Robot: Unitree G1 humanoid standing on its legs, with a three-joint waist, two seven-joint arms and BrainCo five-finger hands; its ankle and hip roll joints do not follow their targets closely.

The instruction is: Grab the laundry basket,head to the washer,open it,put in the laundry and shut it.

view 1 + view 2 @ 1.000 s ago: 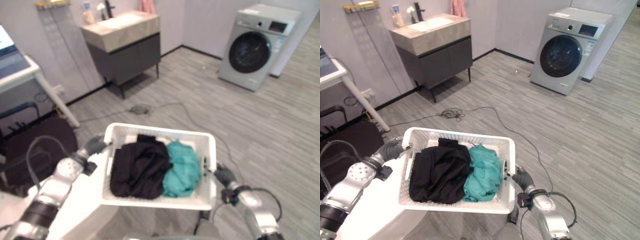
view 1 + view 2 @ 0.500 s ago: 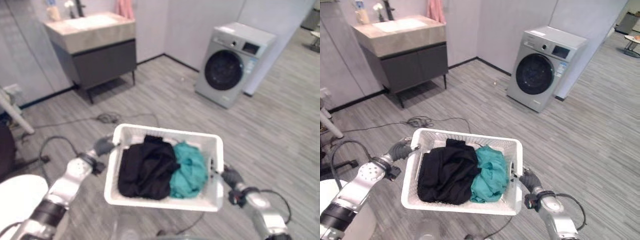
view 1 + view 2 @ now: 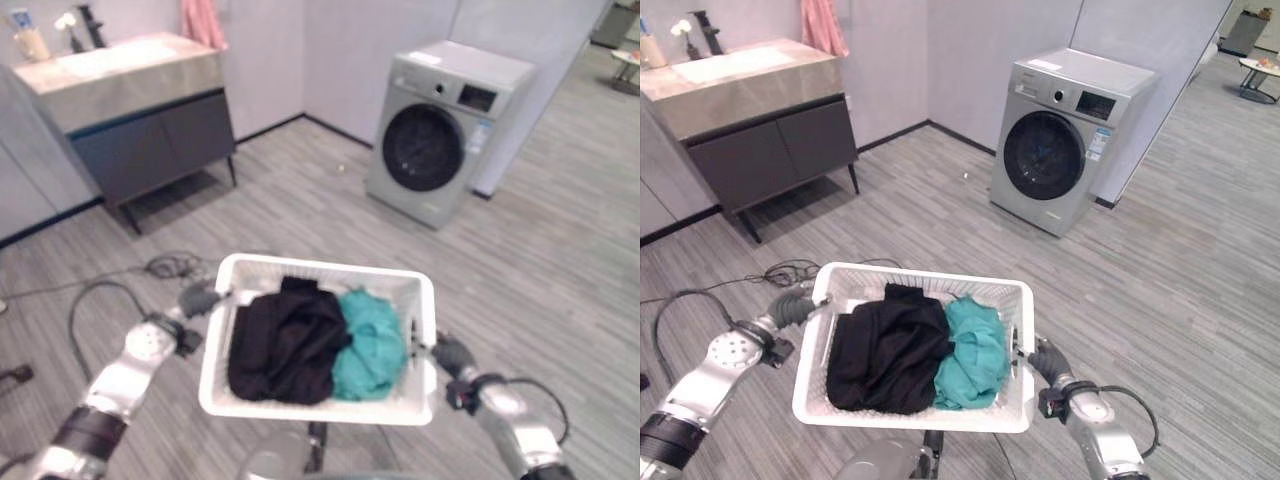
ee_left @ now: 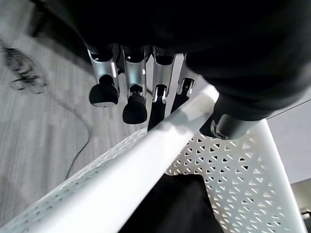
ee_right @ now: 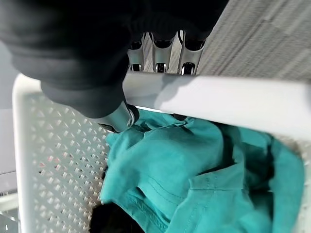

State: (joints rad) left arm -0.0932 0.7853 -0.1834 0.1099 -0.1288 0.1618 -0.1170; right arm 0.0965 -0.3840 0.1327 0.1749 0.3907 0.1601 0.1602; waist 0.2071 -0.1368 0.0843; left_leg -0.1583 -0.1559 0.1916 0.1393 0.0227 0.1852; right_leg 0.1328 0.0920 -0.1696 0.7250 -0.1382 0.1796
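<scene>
The wrist views show what the head views cannot: the left hand [image 4: 127,77] has its fingers curled under the white laundry basket's [image 3: 1012,414] rim with the thumb over it, and the right hand [image 5: 121,92] clamps the opposite rim beside a teal garment [image 3: 971,352]. A black garment [image 3: 885,345] lies next to the teal one. Bare wood-look floor [image 3: 1160,260] lies between the basket and the closed front-loading washer [image 3: 1065,135]; a vanity cabinet [image 3: 750,125] stands far left.
</scene>
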